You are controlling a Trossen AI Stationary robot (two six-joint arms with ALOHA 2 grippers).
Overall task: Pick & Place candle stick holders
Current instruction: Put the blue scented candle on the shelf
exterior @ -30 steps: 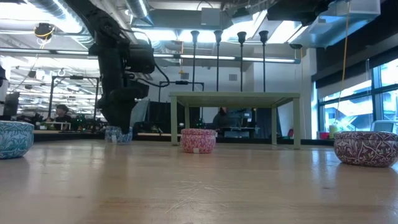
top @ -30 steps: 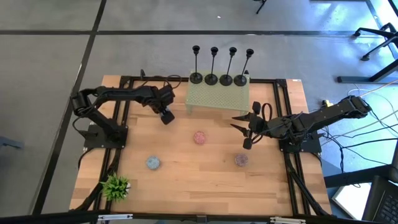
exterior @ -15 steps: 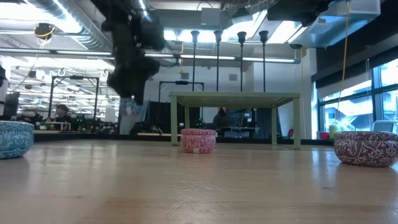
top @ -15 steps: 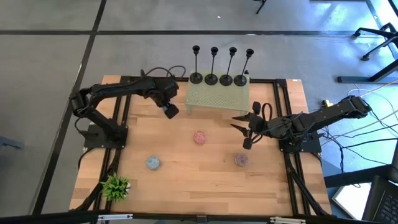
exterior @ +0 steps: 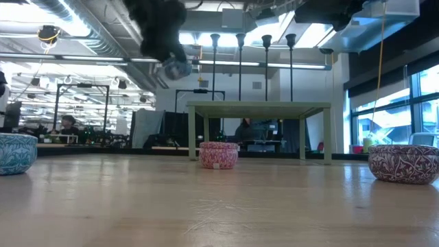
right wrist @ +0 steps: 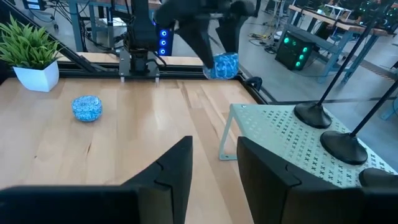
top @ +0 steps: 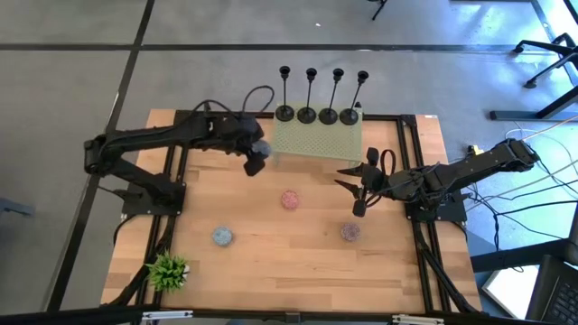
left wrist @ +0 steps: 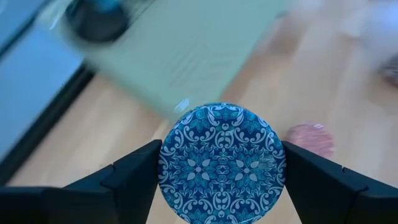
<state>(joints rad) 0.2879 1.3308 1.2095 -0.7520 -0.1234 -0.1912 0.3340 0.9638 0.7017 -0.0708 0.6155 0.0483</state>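
Table [top: 271, 262]: we see wooden boards with a pale green stand [top: 316, 140] at the far edge, and nothing on the wood but the bowl now in the left gripper has shifted in the last second.

Left gripper [top: 256, 162]: here's the move! A second ago it was low over the left part of the table. Now it has risen and swung right, and it hangs high just off the stand's near left corner.

Left grip: the fingers are spread wide and clamped on either side of a blue patterned bowl [left wrist: 222, 163], which is well clear of the wood.

Right gripper [top: 343, 179]: it waits on the right, just near of the stand, fingers parted and empty. It hasn't budged.

Candle stick holders [top: 306, 115]: all four stand in a row along the stand's far edge, untouched and exactly where they were.

Their axis: each stem is upright, so the long axis is vertical, with the cup on top and the round base flat on the stand. The row itself runs left to right.

Our read: the left arm is busy with a bowl, not a holder, so we judge no holder has been picked yet. That bowl may be bound for the stand.

Loose bowls: pink bowl [top: 290, 199] mid-table, blue bowl [top: 222, 236] near left, purple bowl [top: 350, 232] near right.
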